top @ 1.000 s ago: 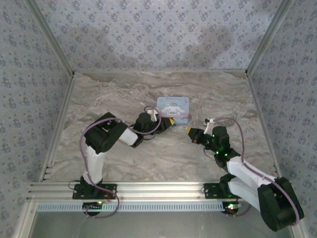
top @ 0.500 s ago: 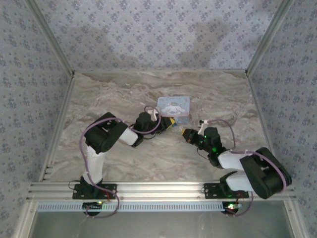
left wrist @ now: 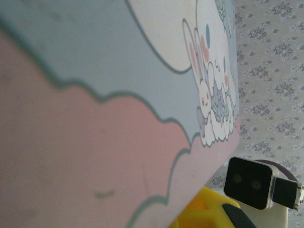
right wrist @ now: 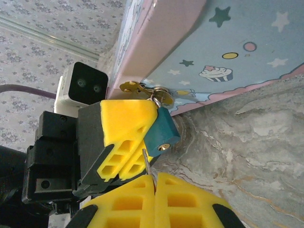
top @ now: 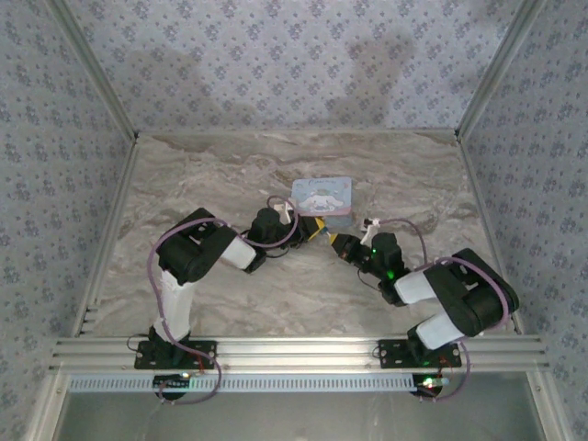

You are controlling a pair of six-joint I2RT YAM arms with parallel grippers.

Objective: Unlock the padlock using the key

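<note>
Teal padlock (right wrist: pixel 161 134) in clenched left end effector (right wrist: pixel 141 137); slim key (right wrist: pixel 146 162) in clenched right end effector (right wrist: pixel 155 180), beside cartoon-printed tin (right wrist: pixel 228 42).

Left tool (top: pixel 315 227), right tool (top: pixel 339 243) beside tin box (top: pixel 322 195)

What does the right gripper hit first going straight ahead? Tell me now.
Likely the padlock: the right gripper, shut on the key, points at its bottom end, so the key tip would touch first. The left gripper sits close beside that line; depth is unclear.
</note>
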